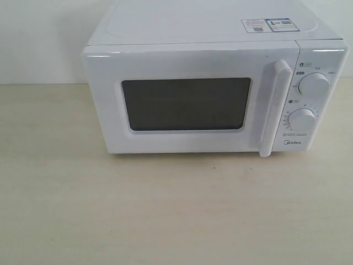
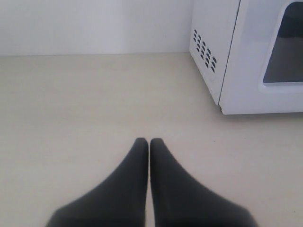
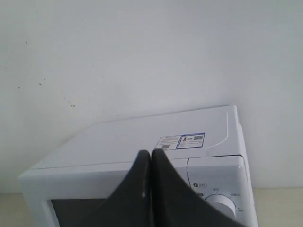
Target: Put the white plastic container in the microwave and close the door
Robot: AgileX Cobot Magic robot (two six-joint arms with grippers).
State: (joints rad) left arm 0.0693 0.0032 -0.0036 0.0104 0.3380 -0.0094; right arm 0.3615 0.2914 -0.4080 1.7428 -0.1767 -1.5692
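Observation:
The white Midea microwave stands at the back of the table, its door shut, the dark window facing me and the vertical bar handle at the door's right edge. The white plastic container is out of view in every frame. Neither gripper shows in the exterior view. My left gripper is shut with nothing in it, low over the bare table, with the microwave's vented side and front corner ahead of it. My right gripper is shut and empty, held in front of the microwave's upper front edge.
Two round white dials sit on the microwave's right panel, and stickers lie on its top. A pale wooden table stretches in front of it. A white wall stands behind.

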